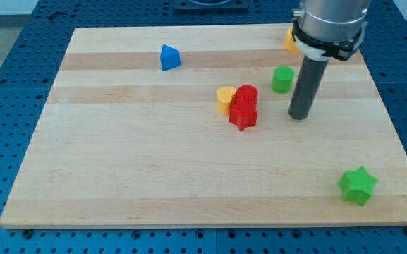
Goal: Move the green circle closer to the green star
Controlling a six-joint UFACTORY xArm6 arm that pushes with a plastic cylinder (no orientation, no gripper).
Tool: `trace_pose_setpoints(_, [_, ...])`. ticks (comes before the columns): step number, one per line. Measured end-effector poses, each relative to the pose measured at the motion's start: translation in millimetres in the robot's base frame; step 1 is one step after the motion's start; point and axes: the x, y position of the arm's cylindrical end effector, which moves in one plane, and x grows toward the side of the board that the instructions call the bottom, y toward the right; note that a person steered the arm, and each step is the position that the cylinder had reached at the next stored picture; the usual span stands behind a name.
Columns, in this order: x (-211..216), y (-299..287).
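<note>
There is no pincer here, only a rod holding nothing; my tip [299,116] rests on the bench [154,169] just right of and below the green circle [282,79], upper right of centre. The green star [357,185] sits well apart, lower right. This looks like the approach step: next, I judge, the tip must get round above the circle and shove it down-right.

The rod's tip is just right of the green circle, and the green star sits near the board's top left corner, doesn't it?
Not quite. The green star sits near the board's bottom right corner, as the camera view shows. My tip is indeed just right of the green circle, slightly below it.
</note>
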Motion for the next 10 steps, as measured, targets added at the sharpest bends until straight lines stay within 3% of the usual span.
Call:
trace_pose_setpoints(3, [-39.0, -70.7])
trace_pose_setpoints(5, [-112.0, -47.4])
trace_pose_setpoints(7, [-83.7, -10.5])
trace_pose_setpoints(10, [-5.6, 6.5])
